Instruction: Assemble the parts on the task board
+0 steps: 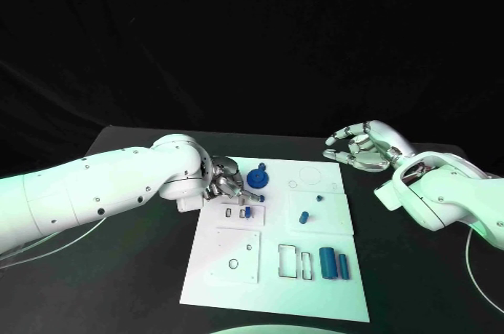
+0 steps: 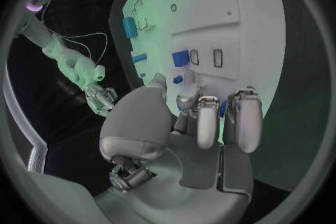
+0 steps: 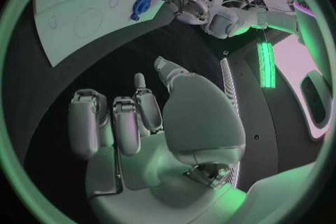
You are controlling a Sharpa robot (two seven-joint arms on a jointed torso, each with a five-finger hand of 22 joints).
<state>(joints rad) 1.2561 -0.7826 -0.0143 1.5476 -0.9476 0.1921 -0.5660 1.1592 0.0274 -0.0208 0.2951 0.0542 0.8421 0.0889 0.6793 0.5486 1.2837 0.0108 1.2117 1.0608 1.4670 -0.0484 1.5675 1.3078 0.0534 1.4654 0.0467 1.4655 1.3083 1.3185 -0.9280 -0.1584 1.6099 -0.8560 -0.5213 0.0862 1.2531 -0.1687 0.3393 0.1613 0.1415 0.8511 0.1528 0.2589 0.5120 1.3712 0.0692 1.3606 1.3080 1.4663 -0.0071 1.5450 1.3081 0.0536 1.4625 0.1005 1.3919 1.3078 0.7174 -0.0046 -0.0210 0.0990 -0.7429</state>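
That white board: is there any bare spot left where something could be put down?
The task board is bare along its near edge, below the two blue cylinders. Its far left corner is crowded: the left hand sits beside the round blue part.

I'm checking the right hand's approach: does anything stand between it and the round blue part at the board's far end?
Nothing visible does. The right hand hovers open beyond the white task board's far right corner, with bare board between it and the round blue part. The left hand sits just beyond that part.

- black table (image 1: 126,276) under everything, matte and dark
- black backdrop (image 1: 252,50) hanging behind the table's far edge
- thin pale cable (image 1: 31,252) looping over the table's left side
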